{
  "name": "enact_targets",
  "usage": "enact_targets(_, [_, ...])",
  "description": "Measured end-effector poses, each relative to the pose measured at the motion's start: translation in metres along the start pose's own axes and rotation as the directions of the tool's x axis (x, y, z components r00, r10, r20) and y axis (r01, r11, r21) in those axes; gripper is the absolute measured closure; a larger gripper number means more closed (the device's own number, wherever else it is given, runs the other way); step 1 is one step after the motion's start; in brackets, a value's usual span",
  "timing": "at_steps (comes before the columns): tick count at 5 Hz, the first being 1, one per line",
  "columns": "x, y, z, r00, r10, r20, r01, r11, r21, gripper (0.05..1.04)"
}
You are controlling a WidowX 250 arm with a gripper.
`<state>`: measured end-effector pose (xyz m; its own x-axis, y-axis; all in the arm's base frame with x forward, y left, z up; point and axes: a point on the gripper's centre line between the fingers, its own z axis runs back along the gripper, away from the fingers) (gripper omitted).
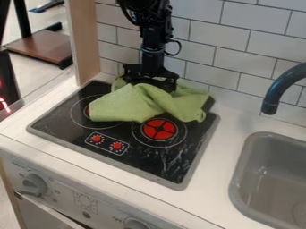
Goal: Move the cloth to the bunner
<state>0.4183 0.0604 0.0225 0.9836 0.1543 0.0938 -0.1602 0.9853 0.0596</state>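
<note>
The robot arm (154, 40) enters from the top edge. The claw (150, 80) hangs over the far part of the black cooktop (152, 163), at the far side of the green cloth (128, 103). Folds of the cloth hide its lower end; whether it is spread, pressed together or pinching the cloth cannot be determined.

The cloth lies bunched across the far half of the cooktop, with raised folds at the middle. Its left portion covers much of the left burner (88, 111), leaving a sliver of red and part of the ring exposed. Its near edge lies along the far side of the right burner (160, 129), whose red centre is mostly exposed.

The control marking (107, 143), with two red dials, is at the near left of the cooktop. The cooktop is set in the white tabletop (206, 192). To the right are a grey sink (235, 179) and a dark blue faucet (281, 89).
</note>
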Motion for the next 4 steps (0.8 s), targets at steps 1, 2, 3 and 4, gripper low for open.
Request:
enact_targets(1, [-0.010,0.000,0.000,1.000,-0.029,-0.006,0.029,0.999,-0.020,0.085])
enact_targets(2, [-0.015,-0.004,0.003,0.997,-0.071,-0.019,0.070,0.996,-0.050,0.085])
enact_targets(3, [-0.018,-0.008,0.012,0.996,-0.066,-0.067,0.059,0.993,-0.099,0.085])
enact_targets(4, [-0.019,-0.006,0.031,0.993,-0.084,-0.079,0.071,0.986,-0.152,0.085])
